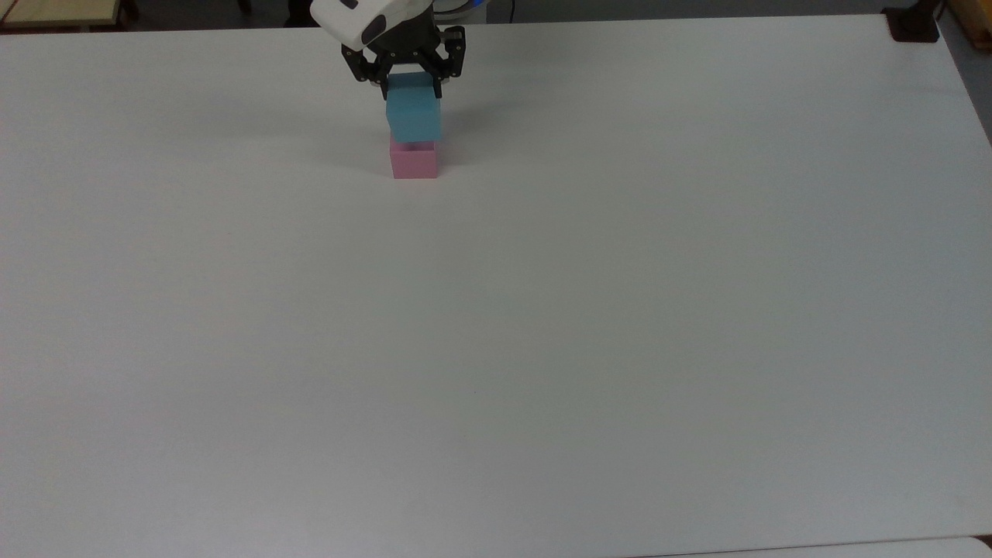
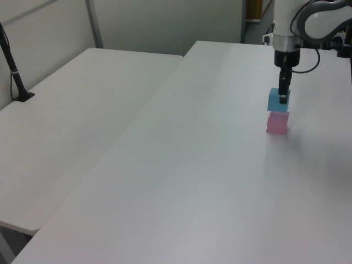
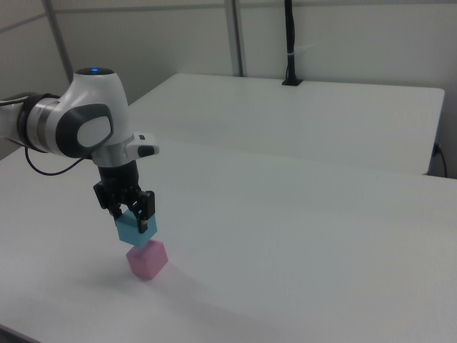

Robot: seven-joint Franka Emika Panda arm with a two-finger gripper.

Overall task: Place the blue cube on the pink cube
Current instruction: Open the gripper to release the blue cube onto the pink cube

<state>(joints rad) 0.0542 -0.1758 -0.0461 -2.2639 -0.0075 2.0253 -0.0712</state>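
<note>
Here the white table [image 1: 620, 310] is stretching across the top view, with the arm [image 3: 78, 128] reaching down near its far edge. The gripper [image 1: 411, 84] is clamping the blue cube [image 1: 413, 116] between its fingers, right above the pink cube [image 1: 415, 161]. In the right view the blue cube [image 3: 136, 229] is hanging just over the pink cube [image 3: 146, 260]; whether they are touching cannot be told. The pink cube is sitting flat on the table.
</note>
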